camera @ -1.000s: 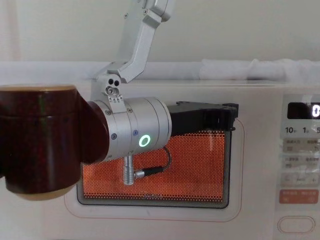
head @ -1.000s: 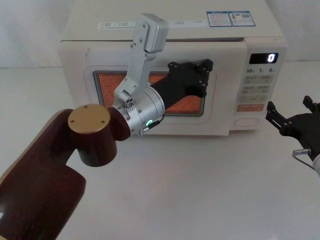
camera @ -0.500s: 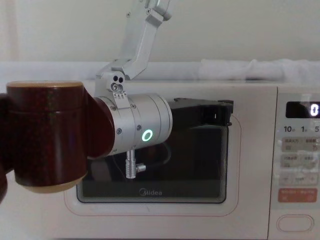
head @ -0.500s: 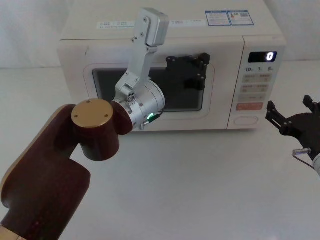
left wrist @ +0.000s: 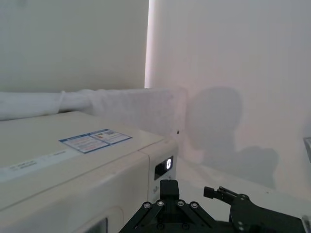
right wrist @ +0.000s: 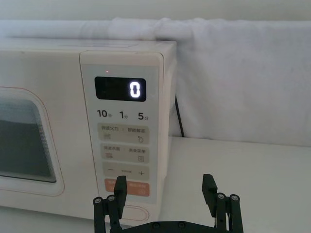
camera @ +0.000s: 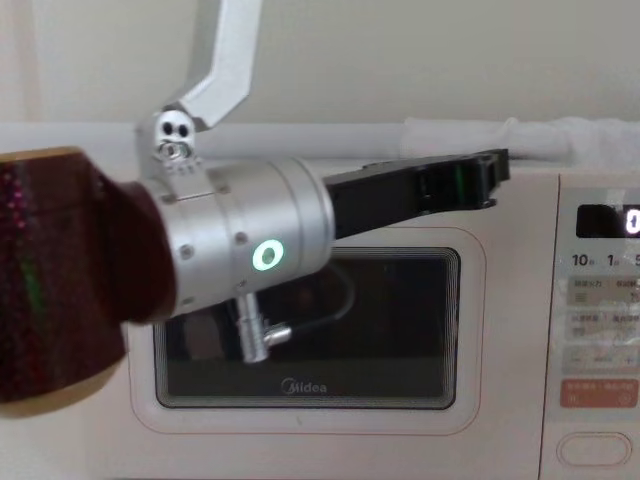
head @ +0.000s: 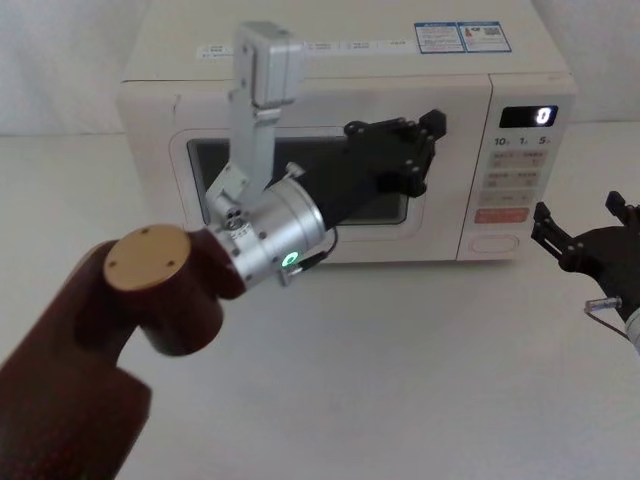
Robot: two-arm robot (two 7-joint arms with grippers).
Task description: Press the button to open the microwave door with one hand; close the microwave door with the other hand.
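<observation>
White counter (head: 400,380), bare surface. White cloth (right wrist: 233,73) draped along the back at 12 o'clock. Pale wall (left wrist: 218,73) behind, bearing a soft grey shadow (left wrist: 214,121).

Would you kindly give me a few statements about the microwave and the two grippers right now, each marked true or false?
1. The door is shut flush with the microwave front. True.
2. The window is lit orange. False: it is dark.
3. The display reads 0. True.
4. The right gripper presses the button. False: it sits to the right of the microwave, clear of the panel.
5. The left gripper is raised in front of the door's upper right part. True.
6. The right gripper is shut. False: the right wrist view shows its fingers apart.
</observation>
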